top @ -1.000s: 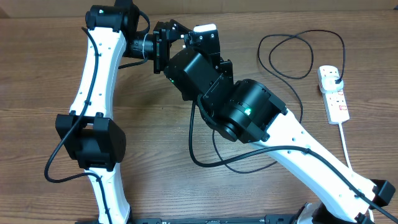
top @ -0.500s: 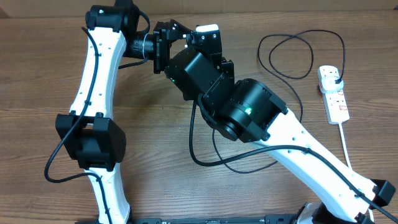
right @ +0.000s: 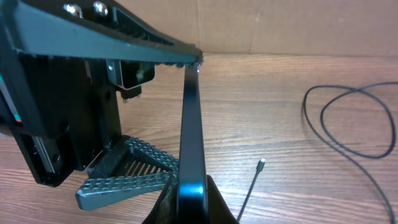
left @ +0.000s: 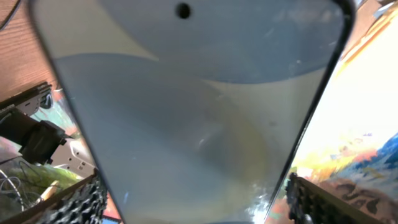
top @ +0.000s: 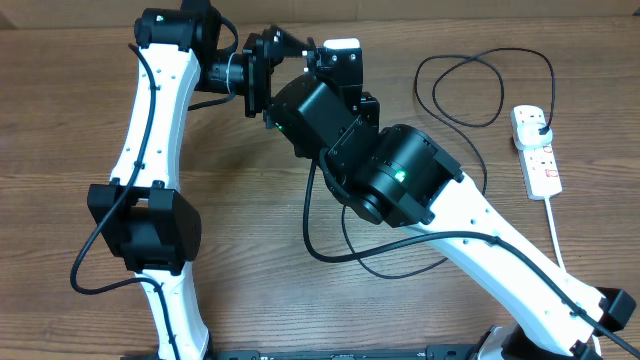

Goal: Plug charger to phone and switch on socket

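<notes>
Overhead, both arms meet at the phone [top: 342,46] above the table [top: 60,120], well apart from the charger [top: 418,85] and the socket [top: 538,160]. Left wrist: our left pincer [left: 199,202] is opening around the phone's sides. Right wrist: our right pincer [right: 189,202] seems to pinch one edge. We should steady the phone before fetching the plug tip [right: 262,163].

The phone [left: 199,112] is raised off the counter [top: 60,120]. Its pale grey-blue screen fills the left wrist view, camera hole uppermost; from the right wrist it shows edge-on and upright. The charger [top: 418,80] lies in black loops on the wood, its small tip [right: 261,163] loose. Its white plug [top: 540,124] sits in the socket [top: 538,160], a white strip with red-orange switches near the right edge.
</notes>
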Controlling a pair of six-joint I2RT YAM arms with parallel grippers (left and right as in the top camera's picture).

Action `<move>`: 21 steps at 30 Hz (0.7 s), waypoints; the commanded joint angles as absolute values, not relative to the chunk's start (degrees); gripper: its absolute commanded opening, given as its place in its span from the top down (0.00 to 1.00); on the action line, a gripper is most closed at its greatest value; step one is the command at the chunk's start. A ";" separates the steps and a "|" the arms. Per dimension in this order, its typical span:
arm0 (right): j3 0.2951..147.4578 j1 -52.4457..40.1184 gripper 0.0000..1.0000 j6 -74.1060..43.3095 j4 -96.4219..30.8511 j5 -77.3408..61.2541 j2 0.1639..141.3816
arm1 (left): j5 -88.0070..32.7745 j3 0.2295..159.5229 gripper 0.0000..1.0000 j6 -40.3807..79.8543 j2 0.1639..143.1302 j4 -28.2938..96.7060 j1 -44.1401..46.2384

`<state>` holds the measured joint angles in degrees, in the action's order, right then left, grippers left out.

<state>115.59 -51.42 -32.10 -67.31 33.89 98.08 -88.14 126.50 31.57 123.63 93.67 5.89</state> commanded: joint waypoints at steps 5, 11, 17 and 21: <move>116.33 -51.64 0.96 -61.08 -64.38 43.51 97.56 | -85.34 127.74 0.00 32.95 121.43 90.30 6.02; 116.33 -51.64 0.96 -105.08 -69.67 44.51 97.03 | -85.32 127.74 0.31 40.84 121.45 89.49 6.02; 116.33 -51.64 0.96 -115.98 -69.14 40.01 97.03 | -85.58 127.74 0.49 45.41 121.45 89.49 6.02; 116.33 -51.64 0.96 -121.84 -68.64 37.74 97.03 | -85.56 127.74 0.61 46.39 121.45 89.49 6.02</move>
<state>115.59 -51.70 -115.09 -69.41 37.76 98.50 -85.25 126.58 44.88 123.59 89.52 5.89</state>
